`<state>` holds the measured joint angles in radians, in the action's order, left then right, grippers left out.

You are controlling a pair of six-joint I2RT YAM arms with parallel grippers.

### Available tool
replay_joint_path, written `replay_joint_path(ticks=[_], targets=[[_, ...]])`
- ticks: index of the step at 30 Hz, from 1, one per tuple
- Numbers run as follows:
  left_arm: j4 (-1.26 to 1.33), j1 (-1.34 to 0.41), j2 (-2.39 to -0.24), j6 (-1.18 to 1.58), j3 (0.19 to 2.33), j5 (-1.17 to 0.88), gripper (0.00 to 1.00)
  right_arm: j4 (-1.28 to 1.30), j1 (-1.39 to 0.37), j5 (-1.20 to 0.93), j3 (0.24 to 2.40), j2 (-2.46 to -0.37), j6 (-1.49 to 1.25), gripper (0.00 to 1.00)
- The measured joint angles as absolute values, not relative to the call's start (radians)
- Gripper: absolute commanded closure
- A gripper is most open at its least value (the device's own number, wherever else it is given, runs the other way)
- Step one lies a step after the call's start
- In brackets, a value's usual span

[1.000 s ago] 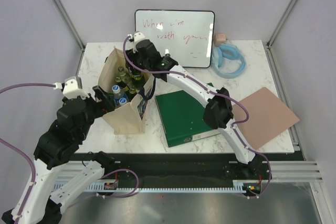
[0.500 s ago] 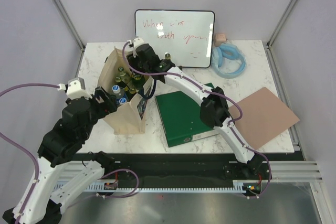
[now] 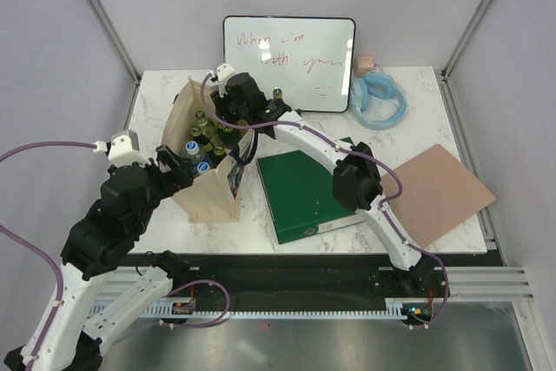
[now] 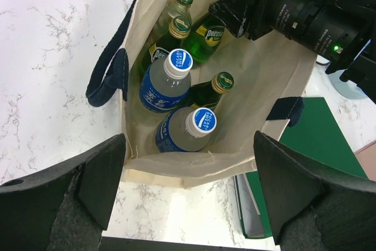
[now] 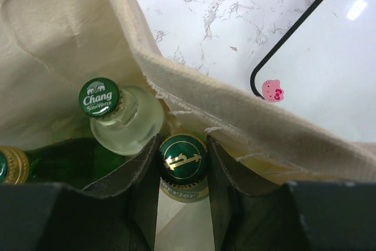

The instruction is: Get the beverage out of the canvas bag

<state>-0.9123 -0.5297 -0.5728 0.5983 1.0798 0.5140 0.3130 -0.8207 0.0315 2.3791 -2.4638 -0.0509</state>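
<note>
Green Perrier bottle [image 5: 183, 161] stood upright, cap up, at the canvas bag's [image 3: 208, 202] far end, right end effector [image 5: 183, 145] newly clamped round its neck; left end effector [image 4: 191, 174] gaped above the bag.

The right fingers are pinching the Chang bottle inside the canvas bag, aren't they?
Not quite. The right fingers are pinching the Perrier bottle, the one with the dark green cap, right beside the Chang bottle. Both are inside the canvas bag. The right wrist view shows it.
</note>
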Motion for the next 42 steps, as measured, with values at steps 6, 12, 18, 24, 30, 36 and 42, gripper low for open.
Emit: replay_joint_path(ticks=[6,12,18,24,30,36,42], targets=[[-0.912,-0.530,-0.577,0.598,1.060,0.509,0.04,0.316,-0.819,-0.014,2.346,-2.426,-0.012,1.00],[-0.910,-0.530,-0.604,0.599,1.059,0.490,0.04,0.375,-0.819,-0.084,2.330,-2.350,-0.044,1.00],[-0.901,-0.530,-0.644,0.599,1.059,0.467,0.04,0.445,-0.823,-0.125,2.329,-2.318,-0.065,1.00],[-0.882,-0.530,-0.674,0.598,1.059,0.442,0.04,0.461,-0.822,-0.132,2.292,-2.288,-0.068,1.00],[-0.880,-0.530,-0.685,0.598,1.059,0.425,0.05,0.464,-0.808,-0.154,2.232,-2.249,-0.093,1.00],[-0.880,-0.530,-0.685,0.599,1.059,0.406,0.05,0.434,-0.780,-0.179,2.167,-2.228,-0.089,1.00],[-0.864,-0.530,-0.699,0.599,1.056,0.379,0.05,0.371,-0.760,-0.189,2.117,-2.228,-0.073,1.00]])
